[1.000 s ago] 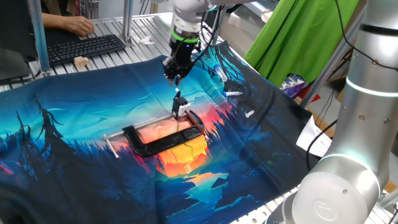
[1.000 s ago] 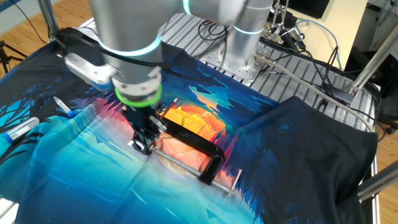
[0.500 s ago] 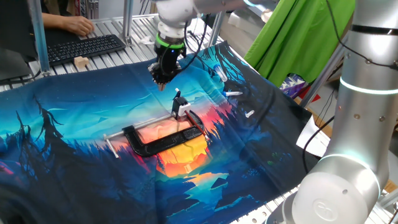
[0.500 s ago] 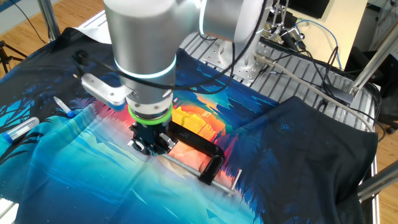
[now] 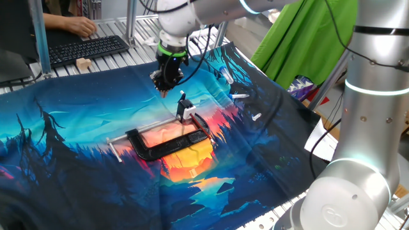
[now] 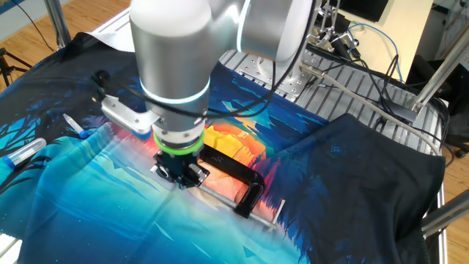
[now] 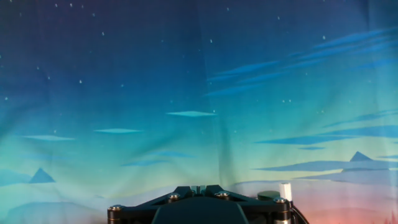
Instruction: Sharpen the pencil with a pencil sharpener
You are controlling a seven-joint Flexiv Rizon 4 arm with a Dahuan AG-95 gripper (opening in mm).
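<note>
pencil sharpener point(image 5: 186, 112) held in black clamp point(image 5: 167, 142); gripper point(image 5: 165, 85) closed above cloth point(image 5: 77, 121).

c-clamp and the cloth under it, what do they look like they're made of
The C-clamp looks like cast metal with a matte black painted frame; its screw rod is bare, shiny silver, probably steel. The cloth looks like thin printed fabric, perhaps polyester: it lies in soft folds and wrinkles, with a slight sheen and a blue-to-orange landscape print. The exact fibre can't be told.
</note>
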